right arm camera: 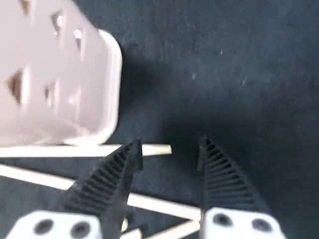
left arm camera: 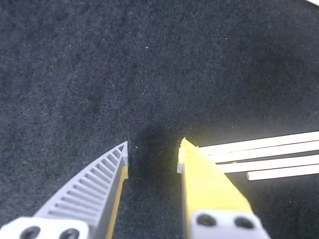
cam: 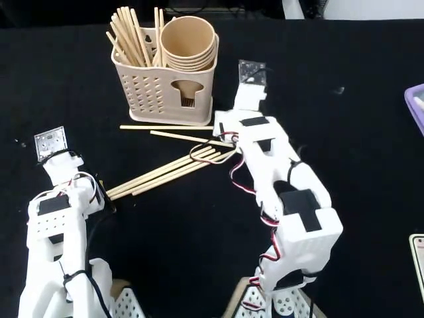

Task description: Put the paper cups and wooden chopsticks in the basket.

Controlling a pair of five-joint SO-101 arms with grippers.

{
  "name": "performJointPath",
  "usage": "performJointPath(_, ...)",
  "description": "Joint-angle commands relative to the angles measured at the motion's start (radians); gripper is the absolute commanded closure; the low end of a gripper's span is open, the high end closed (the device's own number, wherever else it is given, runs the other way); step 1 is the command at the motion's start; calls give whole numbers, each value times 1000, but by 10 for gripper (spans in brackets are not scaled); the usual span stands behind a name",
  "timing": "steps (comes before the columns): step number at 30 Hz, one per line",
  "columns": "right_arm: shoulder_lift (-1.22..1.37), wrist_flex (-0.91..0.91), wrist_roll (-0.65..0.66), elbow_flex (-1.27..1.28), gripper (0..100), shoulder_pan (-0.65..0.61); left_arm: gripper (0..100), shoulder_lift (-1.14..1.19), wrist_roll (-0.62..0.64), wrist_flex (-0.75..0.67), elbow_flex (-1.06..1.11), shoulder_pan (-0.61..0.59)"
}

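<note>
Right gripper (right arm camera: 169,147) stands wide over several loose chopsticks (right arm camera: 157,149), beside the basket (right arm camera: 60,74) corner at 11 o'clock; left gripper (left arm camera: 152,149), wide too, straddles black cloth (left arm camera: 99,74) near other chopsticks (left arm camera: 269,154).

The beige plastic basket (cam: 149,93) was patterned with rows of holes. The stacked paper cups (cam: 189,43) were tan, the loose wooden chopsticks (cam: 162,173) pale, the cloth-covered table (cam: 344,132) black. The left gripper (left arm camera: 153,144) was yellow and ribbed grey; the right gripper (right arm camera: 170,143) was ribbed black.

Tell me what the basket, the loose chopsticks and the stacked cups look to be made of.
Basket: likely moulded plastic, beige and smooth, with regular holes in its walls. Loose chopsticks: pale matte wood by the look, possibly bamboo. Cups: apparently brown paper, thin rims nested in a stack.
</note>
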Motion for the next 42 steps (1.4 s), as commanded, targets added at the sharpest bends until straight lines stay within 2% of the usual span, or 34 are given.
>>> performJointPath(1, 53, -78, -18, -51, 811, -11, 830, -25, 6, -12, -5, -2)
performJointPath(4, 101, -101, -20, -84, 811, -11, 830, -25, 6, -12, -5, -4)
performJointPath(10, 99, 115, -8, -151, 812, -15, 830, -25, 6, -12, -5, -8)
performJointPath(18, 104, 382, 310, -222, 809, -40, 830, -25, 6, -12, -5, -8)
performJointPath(24, 99, 488, 411, -220, 809, -110, 830, -25, 5, -12, -5, -10)
performJointPath(34, 99, 499, 382, -220, 809, -104, 830, -25, 3, -12, -5, -10)
performJointPath(38, 99, 463, 279, -237, 808, -77, 830, -25, 3, -12, -5, -10)
performJointPath(42, 99, 431, 98, -291, 808, -29, 830, -25, 3, -12, -5, -10)
